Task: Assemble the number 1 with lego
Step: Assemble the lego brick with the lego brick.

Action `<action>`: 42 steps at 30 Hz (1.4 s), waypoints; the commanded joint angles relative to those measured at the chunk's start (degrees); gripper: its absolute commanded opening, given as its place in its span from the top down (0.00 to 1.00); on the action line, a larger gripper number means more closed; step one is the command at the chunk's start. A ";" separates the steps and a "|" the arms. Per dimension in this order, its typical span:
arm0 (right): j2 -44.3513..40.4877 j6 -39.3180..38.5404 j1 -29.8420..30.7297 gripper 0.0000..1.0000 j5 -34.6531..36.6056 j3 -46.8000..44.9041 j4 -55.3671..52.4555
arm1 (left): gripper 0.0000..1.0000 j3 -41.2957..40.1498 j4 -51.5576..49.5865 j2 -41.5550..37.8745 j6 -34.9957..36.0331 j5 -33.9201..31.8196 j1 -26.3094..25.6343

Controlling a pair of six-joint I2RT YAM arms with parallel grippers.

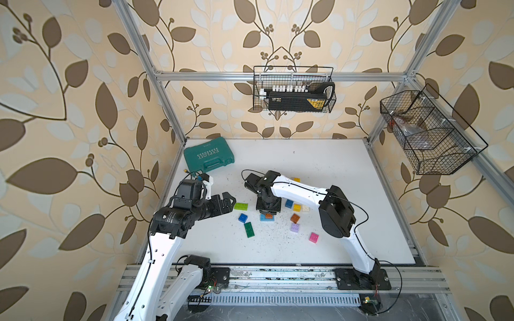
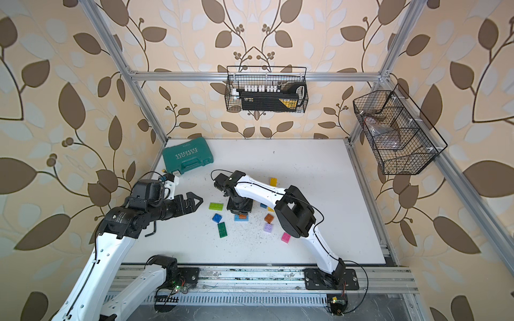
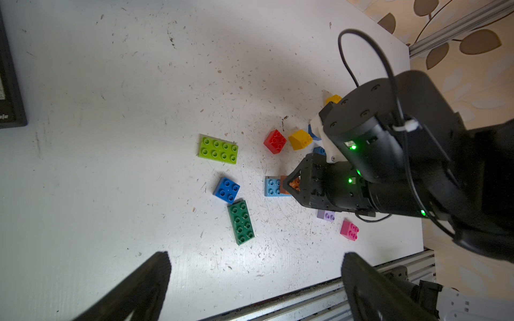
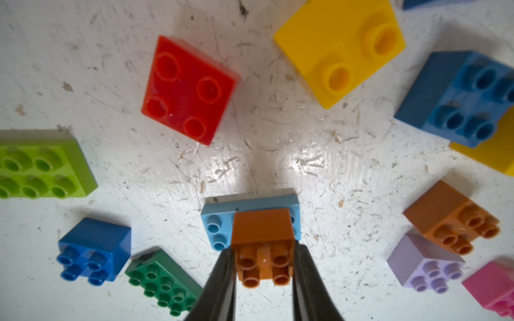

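Your right gripper [image 4: 263, 253]: fingers clamped on a brown square brick [image 4: 261, 226], which sits atop a light-blue brick [image 4: 215, 222] mid-table. Your left gripper [image 3: 256, 257]: fingers spread wide, holding nothing. Loose lego nearby: lime brick [image 3: 218, 148], red brick [image 3: 274, 141], pink brick [image 3: 349, 230].

The brown brick [image 4: 262, 230] is smooth, glossy plastic. The white tabletop [image 4: 278, 155] looks scratched, gritty and faintly shiny. The frame rail [image 1: 208, 75] is brushed metal, and the basket [image 1: 294, 109] is black wire.
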 commanded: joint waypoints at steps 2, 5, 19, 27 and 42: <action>2.21 0.27 1.27 0.99 -0.41 0.21 -0.30 | 0.01 -0.35 0.23 -0.28 -0.55 -1.06 -0.47; 2.67 0.34 1.62 0.99 -0.79 -0.10 -0.41 | 0.01 -0.29 0.22 -0.26 -0.50 -1.10 -0.47; 3.49 -0.84 -0.62 0.99 -1.07 -2.11 1.34 | 0.01 -0.35 0.09 -0.02 -0.70 -1.46 -0.47; 5.80 -2.70 -1.20 1.00 -0.99 -1.45 0.57 | 0.01 -0.35 0.05 0.54 -0.82 -1.57 -0.47; 15.07 -6.12 -1.64 1.00 -1.33 0.18 -1.03 | 0.01 -0.18 -0.13 1.77 -0.86 -2.02 -0.47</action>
